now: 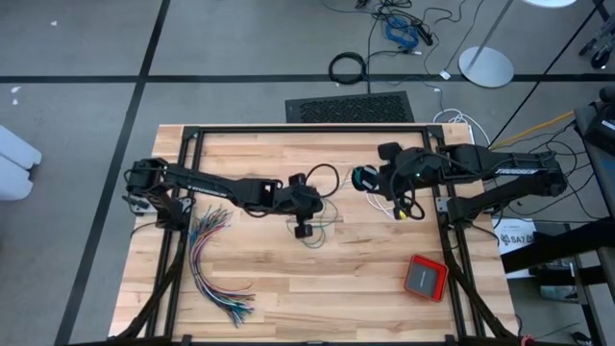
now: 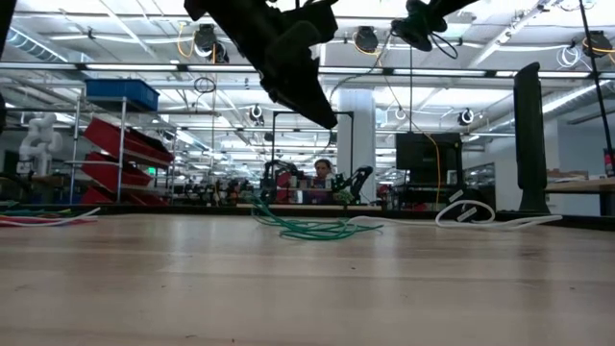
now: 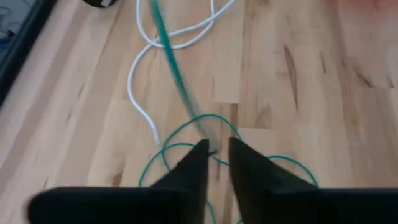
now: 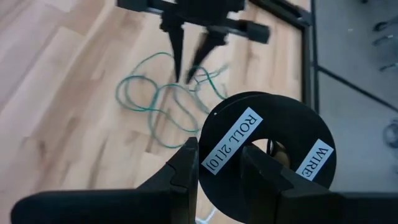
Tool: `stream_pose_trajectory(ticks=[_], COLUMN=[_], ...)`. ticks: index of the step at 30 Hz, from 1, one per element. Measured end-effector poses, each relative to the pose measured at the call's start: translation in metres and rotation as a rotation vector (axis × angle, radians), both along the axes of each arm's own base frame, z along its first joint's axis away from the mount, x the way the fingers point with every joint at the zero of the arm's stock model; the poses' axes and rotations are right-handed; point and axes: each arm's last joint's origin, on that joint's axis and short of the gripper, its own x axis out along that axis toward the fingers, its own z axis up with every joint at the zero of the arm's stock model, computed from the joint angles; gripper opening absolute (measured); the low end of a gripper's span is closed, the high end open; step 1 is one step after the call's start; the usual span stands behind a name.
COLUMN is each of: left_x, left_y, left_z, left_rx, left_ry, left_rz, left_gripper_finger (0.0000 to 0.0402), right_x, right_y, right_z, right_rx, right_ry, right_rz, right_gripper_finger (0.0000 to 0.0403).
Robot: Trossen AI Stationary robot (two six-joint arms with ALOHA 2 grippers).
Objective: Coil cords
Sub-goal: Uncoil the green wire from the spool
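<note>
Teal cord (image 3: 186, 140): we see it lying in loose loops near the middle of the counter (image 1: 288, 298), with one strand rising from the loops and running off toward the right arm's side. We judge the slack is left on the wood so it can be drawn in turn by turn.
White cord (image 3: 140, 93): it curls over the wood just beyond the teal loops, apart from them where we can see.
Left gripper (image 3: 216, 149): it hangs over the teal loops, jaws parted by a narrow gap with the rising strand passing between them; whether it pinches or only guides the strand we cannot tell.
Right gripper (image 4: 219, 165): its jaws are closed on a black spool (image 4: 267, 155) labelled as a wire roll, one finger through the centre hole, we judge so that the spool stays steady while cord is fed onto it.
Coloured wire bundle (image 1: 216, 269): fanned out near the left edge, well apart from the work.
Red box (image 1: 425, 277): near the right front corner, well apart.
</note>
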Motion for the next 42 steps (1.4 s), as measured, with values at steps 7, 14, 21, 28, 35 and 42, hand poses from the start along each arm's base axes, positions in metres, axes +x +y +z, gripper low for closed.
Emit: stream_pose_trajectory(ticks=[7, 14, 21, 28, 35, 42], left_x=[0.0, 0.013, 0.022, 0.025, 0.025, 0.025], left_y=[0.01, 0.012, 0.016, 0.017, 0.017, 0.017], left_z=[0.002, 0.024, 0.043, 0.055, 0.057, 0.056], left_rx=[0.076, 0.063, 0.019, 0.017, 0.033, 0.03], left_ry=[-0.005, -0.256, -0.428, -0.501, -0.52, -0.508], left_rz=[0.069, 0.015, -0.049, -0.075, -0.091, -0.099], left_gripper_finger=[0.0223, 0.0277, 0.0275, 0.0223, 0.0189, 0.0154], right_x=[-0.003, -0.001, 0.003, 0.006, 0.012, 0.016], right_y=[0.0, 0.002, 0.004, 0.005, 0.005, 0.005], right_z=[-0.003, -0.001, 0.003, 0.003, -0.003, -0.006], right_rx=[0.034, 0.06, 0.101, 0.115, 0.122, 0.118], right_ry=[0.038, 0.016, -0.041, -0.047, -0.012, 0.001], right_rz=[-0.018, 0.021, 0.094, 0.118, 0.116, 0.119], right_gripper_finger=[0.0078, 0.0078, 0.0078, 0.0078, 0.0078, 0.0078])
